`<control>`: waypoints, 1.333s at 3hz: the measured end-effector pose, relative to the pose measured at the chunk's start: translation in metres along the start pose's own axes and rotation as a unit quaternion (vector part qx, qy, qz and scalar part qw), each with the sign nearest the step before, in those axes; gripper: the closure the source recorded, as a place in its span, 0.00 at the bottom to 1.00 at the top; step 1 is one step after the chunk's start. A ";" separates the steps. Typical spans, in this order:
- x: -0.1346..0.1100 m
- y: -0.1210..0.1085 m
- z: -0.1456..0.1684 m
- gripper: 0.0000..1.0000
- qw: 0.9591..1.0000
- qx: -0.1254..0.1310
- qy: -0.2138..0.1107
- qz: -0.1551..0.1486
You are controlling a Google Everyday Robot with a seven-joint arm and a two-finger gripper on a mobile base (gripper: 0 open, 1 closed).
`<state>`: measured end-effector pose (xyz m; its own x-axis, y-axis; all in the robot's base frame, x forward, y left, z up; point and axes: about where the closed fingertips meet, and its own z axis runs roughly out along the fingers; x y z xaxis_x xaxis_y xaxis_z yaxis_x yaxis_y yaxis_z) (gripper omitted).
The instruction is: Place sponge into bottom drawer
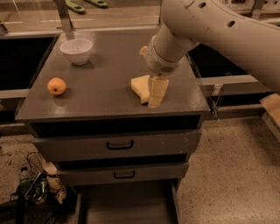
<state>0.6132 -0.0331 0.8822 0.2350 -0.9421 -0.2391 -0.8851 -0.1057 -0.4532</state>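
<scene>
Bottom drawer (pixel 127 203), bottom centre of frame: pulled out, grey floor bare where visible. Looks staged open so the drop needs no handle pull.

Lower left: a heap of wire and bottles (pixel 35 188) on the floor beside the cabinet. It sits off the drawer's line, so probably irrelevant.

Two upper drawers (pixel 175 142), middle of frame: both pushed in, black handles facing out. Closed fronts leave a clear vertical path from the cabinet's front edge down into the open drawer.

Cabinet top (pixel 105 94): the sponge (pixel 140 84) lies just right of frame centre, near the front edge and flat on the surface, not in the drawer yet. That spot is almost directly above the drawer opening.

Gripper (pixel 157 94): pointing down, at the sponge's right side and overlapping its edge, so at or against the foam. Cannot tell whether it is apart or clamped on the sponge. The arm (pixel 205 26) comes in from the upper right, probably for a top-down grasp.

Judgement: pick stage, transfer not started. Risk: soft foam gripped off-centre may pivot or slip on the lift.

Orange fruit (pixel 57 85), left: well apart from the sponge.

White bowl (pixel 76 49), upper left: upright, also well apart.

Green items (pixel 75 6), top edge, on the far counter: unrelated.
</scene>
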 end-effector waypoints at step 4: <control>0.017 -0.015 0.043 0.00 0.999 -0.017 -0.026 0.017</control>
<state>0.6481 -0.0344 0.8485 0.2236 -0.9277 -0.2991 -0.9060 -0.0847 -0.4147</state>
